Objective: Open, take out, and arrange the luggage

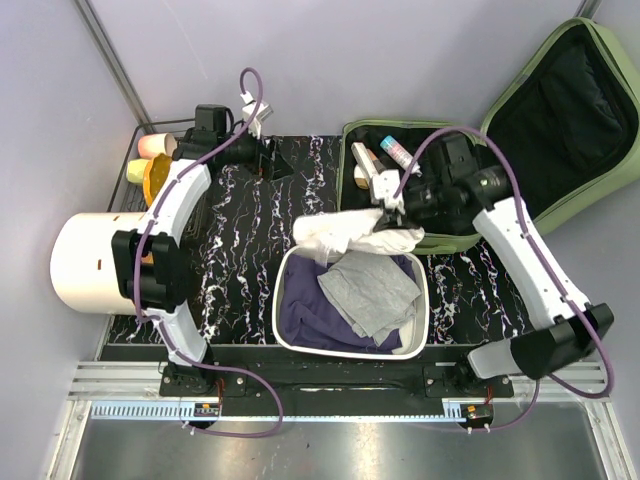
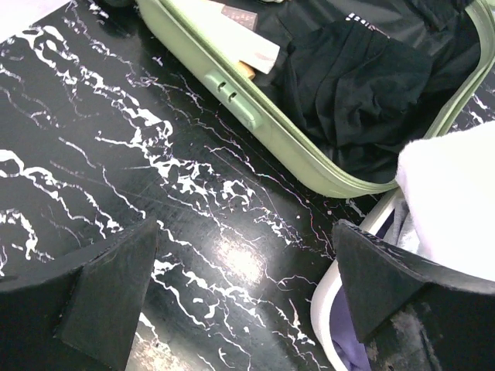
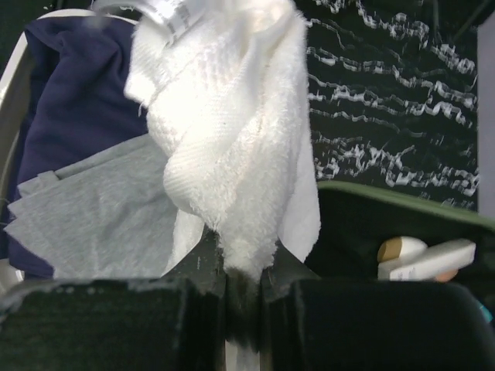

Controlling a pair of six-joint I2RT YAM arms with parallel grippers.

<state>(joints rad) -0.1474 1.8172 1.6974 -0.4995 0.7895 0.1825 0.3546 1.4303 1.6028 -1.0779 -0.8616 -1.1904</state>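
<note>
Luggage (image 1: pixel 560 120) open at far right of counter (image 1: pixel 250 230). Lid leans back to right, base flat; toiletries (image 1: pixel 385 152) and black cloth inside.
Right tool (image 1: pixel 388 210) above base's near-left corner, clamped on white towel (image 1: pixel 350 232).
Towel long axis left-right, hanging over far rim of white bin (image 1: pixel 277 300).
Bin just on near side of luggage; touching or not, cannot tell.
In bin: grey garment (image 1: pixel 375 290) over navy garment (image 1: pixel 310 318).
Judged next: short move toward near side, drop towel in bin; nothing blocks.
Left tool (image 2: pixel 247 294) spread wide, empty, over bare counter left of luggage. Right arm nearer.
</note>
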